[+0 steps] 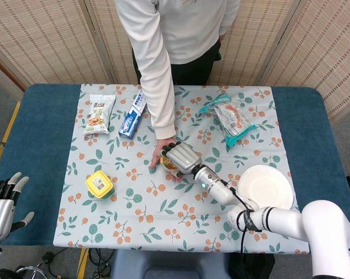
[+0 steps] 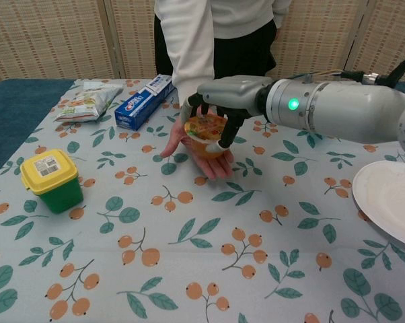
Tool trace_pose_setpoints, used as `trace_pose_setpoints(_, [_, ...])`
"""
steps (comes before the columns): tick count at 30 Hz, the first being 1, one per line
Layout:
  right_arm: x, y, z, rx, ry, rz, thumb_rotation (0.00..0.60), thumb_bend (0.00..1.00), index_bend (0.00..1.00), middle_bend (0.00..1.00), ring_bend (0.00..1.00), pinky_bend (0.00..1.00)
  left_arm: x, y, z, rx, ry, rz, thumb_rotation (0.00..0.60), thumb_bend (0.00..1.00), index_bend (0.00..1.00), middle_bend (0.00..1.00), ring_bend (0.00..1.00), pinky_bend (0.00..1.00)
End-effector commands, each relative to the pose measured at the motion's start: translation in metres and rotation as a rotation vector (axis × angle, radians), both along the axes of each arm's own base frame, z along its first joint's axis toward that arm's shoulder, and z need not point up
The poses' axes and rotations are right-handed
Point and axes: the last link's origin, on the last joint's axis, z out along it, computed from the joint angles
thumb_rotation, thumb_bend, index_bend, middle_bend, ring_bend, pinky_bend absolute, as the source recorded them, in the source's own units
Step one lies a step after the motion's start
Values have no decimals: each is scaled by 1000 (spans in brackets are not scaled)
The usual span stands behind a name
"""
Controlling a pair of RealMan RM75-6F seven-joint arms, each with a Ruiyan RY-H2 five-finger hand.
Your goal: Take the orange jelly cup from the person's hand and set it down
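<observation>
The orange jelly cup (image 2: 204,134) rests on the person's upturned palm (image 2: 207,163) near the middle of the table. My right hand (image 2: 229,94) reaches over it from the right, fingers curled down its far side and thumb pressed against its near right side. From the head view my right hand (image 1: 182,157) covers most of the cup (image 1: 167,165). My left hand (image 1: 3,204) hangs off the table's left front corner with its fingers apart, holding nothing.
A green tub with a yellow lid (image 2: 51,178) stands front left. A white plate (image 2: 391,198) lies to the right. A blue toothpaste box (image 2: 145,101) and a snack bag (image 1: 99,113) lie at the back left, and another bag (image 1: 233,119) at the back right.
</observation>
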Motion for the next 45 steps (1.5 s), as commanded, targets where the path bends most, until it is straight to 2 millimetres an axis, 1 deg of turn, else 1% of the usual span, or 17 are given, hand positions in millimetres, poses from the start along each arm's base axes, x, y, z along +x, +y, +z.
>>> trace_pose_setpoints(1, [1, 0, 1, -6, -16, 3, 600, 384, 334, 350, 265, 405, 0, 0, 0, 0, 0, 1, 600, 177, 114, 31, 112, 102])
trace_pose_setpoints(3, [2, 1, 4, -8, -40, 1, 600, 392, 352, 358, 277, 425, 0, 0, 0, 0, -1, 1, 600, 177, 114, 31, 112, 102])
trace_pose_setpoints(6, [2, 1, 14, -19, -74, 4, 600, 401, 363, 363, 286, 439, -1, -1, 1, 3, -2, 0, 600, 177, 114, 31, 112, 102])
trace_pose_setpoints(13, [-2, 8, 53, -53, -157, 8, 600, 402, 364, 365, 287, 441, 2, 1, 2, 5, 1, -11, 600, 177, 114, 31, 112, 102])
trace_pose_setpoints(16, [-9, 14, 73, -70, -175, 6, 600, 402, 364, 365, 287, 441, 4, 2, 3, 4, 3, -17, 600, 177, 114, 31, 112, 102])
trace_pose_setpoints(19, [-23, 20, 94, -100, -167, -2, 600, 402, 364, 365, 286, 441, 5, 3, 2, 1, 2, -22, 600, 177, 114, 31, 112, 102])
trace_pose_setpoints(23, [-47, 26, 108, -121, -111, -25, 600, 402, 364, 365, 287, 441, 8, 4, 1, -3, 3, -30, 600, 177, 114, 31, 112, 102])
trace_pose_setpoints(27, [-72, 26, 104, -112, -42, -65, 600, 402, 364, 365, 287, 441, 11, 5, -1, -6, 2, -39, 600, 177, 114, 31, 112, 102])
trace_pose_setpoints(32, [-96, 23, 86, -90, 4, -106, 600, 402, 364, 365, 287, 441, 13, 6, -3, -10, 5, -44, 600, 177, 114, 31, 112, 102])
trace_pose_setpoints(37, [-109, 18, 68, -76, 8, -132, 600, 402, 364, 365, 287, 441, 14, 5, -2, -8, 6, -42, 600, 177, 114, 31, 112, 102])
trace_pose_setpoints(45, [-119, 14, 42, -56, 38, -130, 600, 394, 364, 349, 281, 441, 11, 3, -3, -9, 8, -33, 600, 177, 114, 31, 112, 102])
